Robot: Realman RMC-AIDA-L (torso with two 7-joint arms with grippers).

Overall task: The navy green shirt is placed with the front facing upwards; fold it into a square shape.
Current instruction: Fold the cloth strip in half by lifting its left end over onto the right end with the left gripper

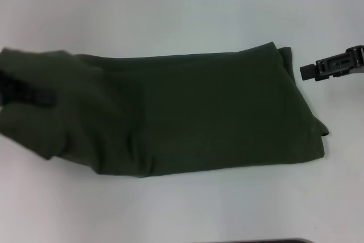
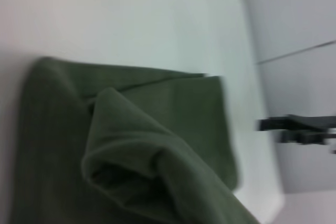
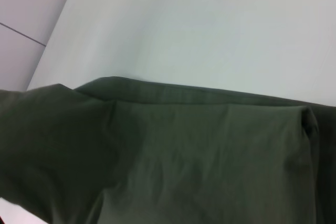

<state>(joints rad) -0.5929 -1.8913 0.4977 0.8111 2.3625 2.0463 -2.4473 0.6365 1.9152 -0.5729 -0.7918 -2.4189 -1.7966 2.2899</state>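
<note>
1. Head view: the right gripper [image 1: 310,72] hangs over the white table [image 1: 182,15] just beside the right end of the shirt, apart from the cloth; its fingers look pressed close together, nothing between them.
2. Head view: the left gripper [image 1: 25,92] shows only as a dark blurred shape at the left end of the cloth, with fabric lifted and draped around it. Whether its fingers are pinching the cloth cannot be told.
3. Head view: one navy green shirt [image 1: 187,118] lies across the middle of the table as a long folded band running left to right. Its right end lies flat with layered edges at the corner; its left end is raised and rumpled. No lettering or label can be read on the side that shows.
4. Left wrist view: the shirt [image 2: 131,145] fills the lower part, one fold curled up into a rounded loop above the flat layers. The right gripper [image 2: 265,124] shows farther off, beyond the cloth's far edge and over the table [image 2: 131,14]. No writing shows.
5. Right wrist view: the shirt [image 3: 199,156] lies flat on the table [image 3: 210,24], one straight folded edge along its far side, and a raised part of the cloth at one end. No lettering shows here; no gripper shows.
</note>
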